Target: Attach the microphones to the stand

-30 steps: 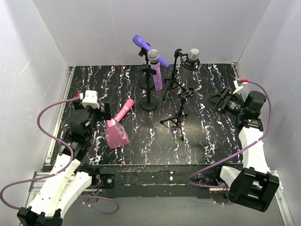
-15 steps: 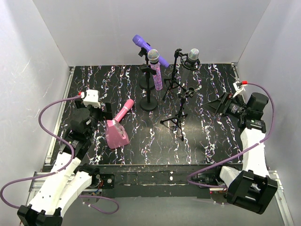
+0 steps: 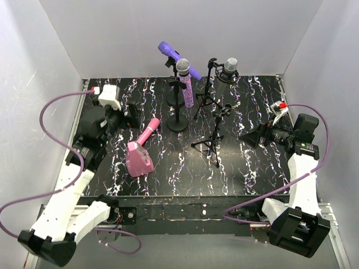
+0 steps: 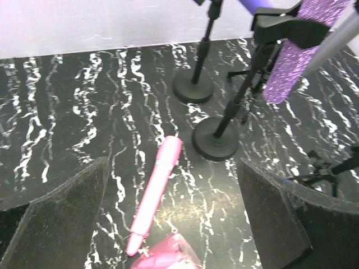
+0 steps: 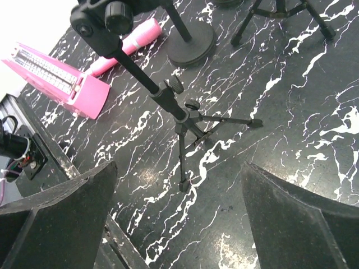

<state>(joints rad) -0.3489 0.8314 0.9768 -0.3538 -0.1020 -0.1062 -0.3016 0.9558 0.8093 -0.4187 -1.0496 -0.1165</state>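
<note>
- Task object: the pink microphone (image 3: 148, 133) is the only one not in a clip. It lies flat on the table (image 3: 263, 168), left of centre in the top view, with its long axis running from lower left to upper right
- Lower-left end: it meets the pink wedge block (image 3: 138, 159); whether it rests on the block or merely touches it is hard to tell from these views
- Nearer arm: the left hand (image 3: 129, 115), fingers spread wide and holding nothing, hovers just left of the microphone's upper end. In the left wrist view the pink shaft runs up the centre of the frame between the two fingers
- Farther arm: the right hand (image 3: 255, 136), also spread and empty, sits at the right of the top view, well apart from the shaft. The unoccupied tripod stand (image 3: 216, 134) lies between them
- Judgement: the pick falls to the left arm, closing across the shaft near its middle
- Room: there is bare table on both sides of mid-shaft, but the round base (image 3: 178, 124) stands near the upper-right end and the block is at the other end
- Upper centre: the glittery purple microphone (image 3: 186, 84), plain purple microphone (image 3: 176, 59) and silver-grey microphone (image 3: 230, 66) are already on stands
</note>
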